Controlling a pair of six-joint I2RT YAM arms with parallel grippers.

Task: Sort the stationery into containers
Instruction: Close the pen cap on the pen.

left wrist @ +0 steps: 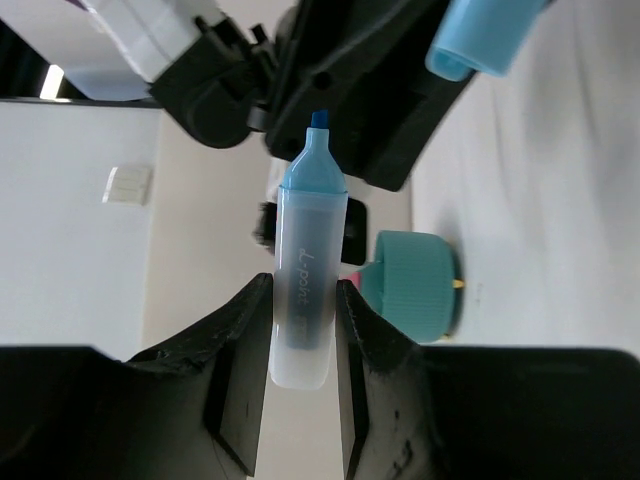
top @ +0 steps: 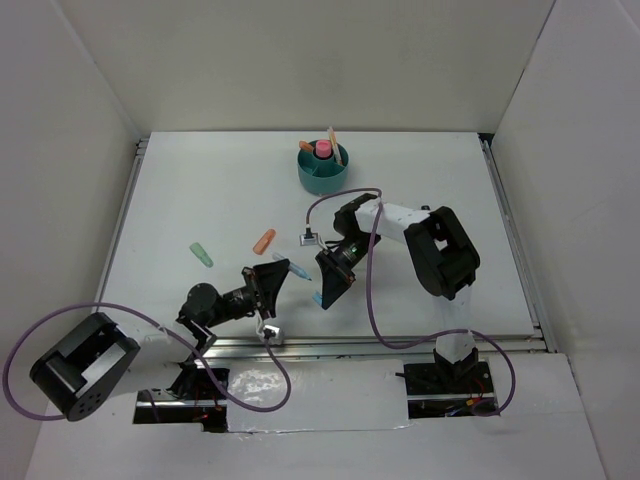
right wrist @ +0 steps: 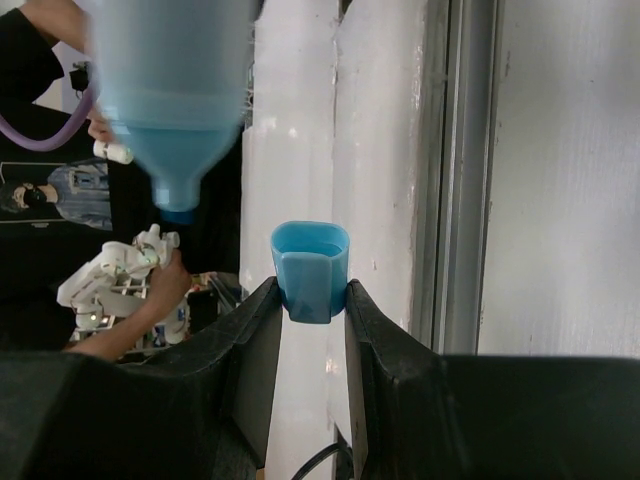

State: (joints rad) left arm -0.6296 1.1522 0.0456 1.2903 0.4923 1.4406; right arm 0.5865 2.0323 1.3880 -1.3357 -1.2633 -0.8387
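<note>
Jaws narrowly parted, left gripper (left wrist: pixel 303 305) clamps blue highlighter (left wrist: pixel 310 220), right gripper (right wrist: pixel 310 300) pinches blue cap (right wrist: pixel 310 262).

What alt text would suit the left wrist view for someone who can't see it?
The left end effector is shut on an uncapped blue highlighter, tip pointing away from the camera. Beyond it are the right arm, a blue cap at the top edge and the teal organizer cup.

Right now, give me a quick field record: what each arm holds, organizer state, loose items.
left fingers: shut on blue highlighter, tip bare
right fingers: shut on blue cap
highlighter vs cap: apart, cap off
teal organizer: far centre, pink and orange items inside
loose on table: mint stub, orange stub
</note>
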